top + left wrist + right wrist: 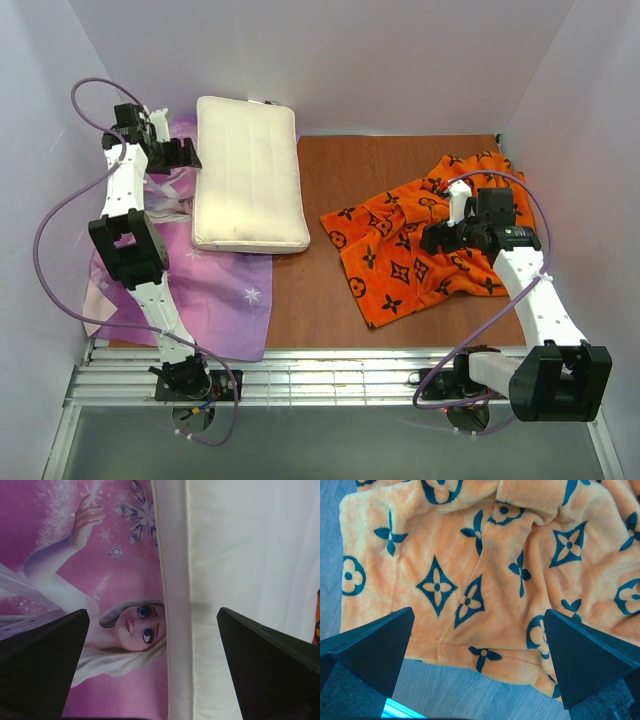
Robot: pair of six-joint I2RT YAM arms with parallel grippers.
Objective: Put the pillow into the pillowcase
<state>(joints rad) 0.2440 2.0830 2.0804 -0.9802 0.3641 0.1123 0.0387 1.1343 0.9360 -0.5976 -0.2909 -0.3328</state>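
The cream-white pillow (pixel 248 175) lies flat at the back left, its left part resting on purple fabric. My left gripper (pixel 183 155) is open and empty, hovering over the pillow's left stitched edge. In the left wrist view the gripper (pixel 153 617) straddles that edge, with the pillow (pixel 250 555) to the right. The orange pillowcase (pixel 420 240) with black motifs lies crumpled at the right. My right gripper (pixel 440 238) is open and empty above it. In the right wrist view the gripper (pixel 479 615) hangs over the near hem of the pillowcase (pixel 485 555).
A purple princess-print fabric (pixel 215 290) covers the table's left side and shows in the left wrist view (pixel 75 555). Brown table top (pixel 340 180) lies between pillow and pillowcase. White walls (pixel 560 90) enclose the back and both sides. A metal rail (pixel 320 375) runs along the near edge.
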